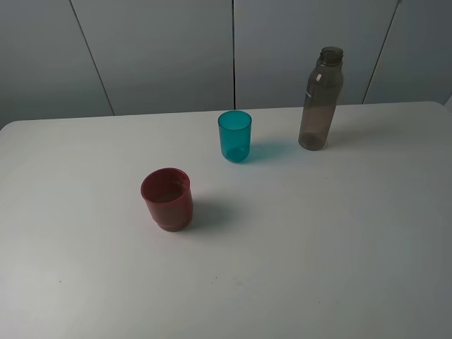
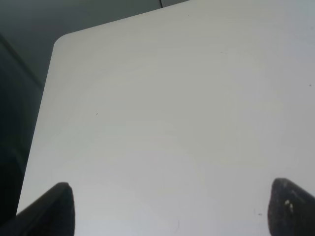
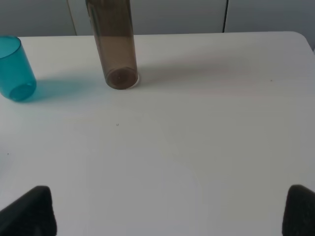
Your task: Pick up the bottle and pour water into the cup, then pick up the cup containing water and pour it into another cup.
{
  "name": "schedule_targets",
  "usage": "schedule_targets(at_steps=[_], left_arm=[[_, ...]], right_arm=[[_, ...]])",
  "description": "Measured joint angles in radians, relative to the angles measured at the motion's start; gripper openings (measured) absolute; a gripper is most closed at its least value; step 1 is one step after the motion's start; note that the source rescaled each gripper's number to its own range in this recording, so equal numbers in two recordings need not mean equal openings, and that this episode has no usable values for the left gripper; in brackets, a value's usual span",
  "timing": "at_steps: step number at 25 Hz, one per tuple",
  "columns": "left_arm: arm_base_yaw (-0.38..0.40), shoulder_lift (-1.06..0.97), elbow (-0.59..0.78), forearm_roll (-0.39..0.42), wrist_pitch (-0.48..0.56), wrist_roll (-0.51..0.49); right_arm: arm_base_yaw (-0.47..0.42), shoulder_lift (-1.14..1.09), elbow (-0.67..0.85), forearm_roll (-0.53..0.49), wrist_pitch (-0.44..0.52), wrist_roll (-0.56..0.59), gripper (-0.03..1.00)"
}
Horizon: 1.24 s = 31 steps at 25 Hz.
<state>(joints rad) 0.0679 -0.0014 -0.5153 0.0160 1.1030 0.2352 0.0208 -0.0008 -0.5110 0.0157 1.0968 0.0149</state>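
Showing only bare desk [image 2: 172,123], the left gripper [image 2: 170,209] gapes empty; the right gripper [image 3: 170,211], spread wide, faces the bottle [image 3: 114,44] and teal cup [image 3: 15,69] by the far edge.

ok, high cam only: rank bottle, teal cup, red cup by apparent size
1. the bottle: clearly tallest, and it stands farthest back.
2/3. the red cup and the teal cup: unsure. Red looks wider and squatter, teal narrower, but red sits nearer the camera, so I won't rank them.
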Motion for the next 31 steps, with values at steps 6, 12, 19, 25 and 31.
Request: schedule_targets(at_steps=[6, 12, 19, 25, 31], left_arm=[[0.0, 0.0, 0.0, 0.0, 0.0, 0.0], [0.0, 0.0, 0.0, 0.0, 0.0, 0.0], [0.0, 0.0, 0.0, 0.0, 0.0, 0.0], [0.0, 0.0, 0.0, 0.0, 0.0, 0.0], [0.0, 0.0, 0.0, 0.0, 0.0, 0.0]], right_arm=[[0.0, 0.0, 0.0, 0.019, 0.0, -0.008, 1.0], [0.0, 0.0, 0.0, 0.05, 0.0, -0.049, 1.0], [0.0, 0.0, 0.0, 0.057, 0.0, -0.076, 1.0], [0.0, 0.0, 0.0, 0.057, 0.0, -0.078, 1.0], [0.0, 0.0, 0.0, 0.057, 0.0, -0.078, 1.0]])
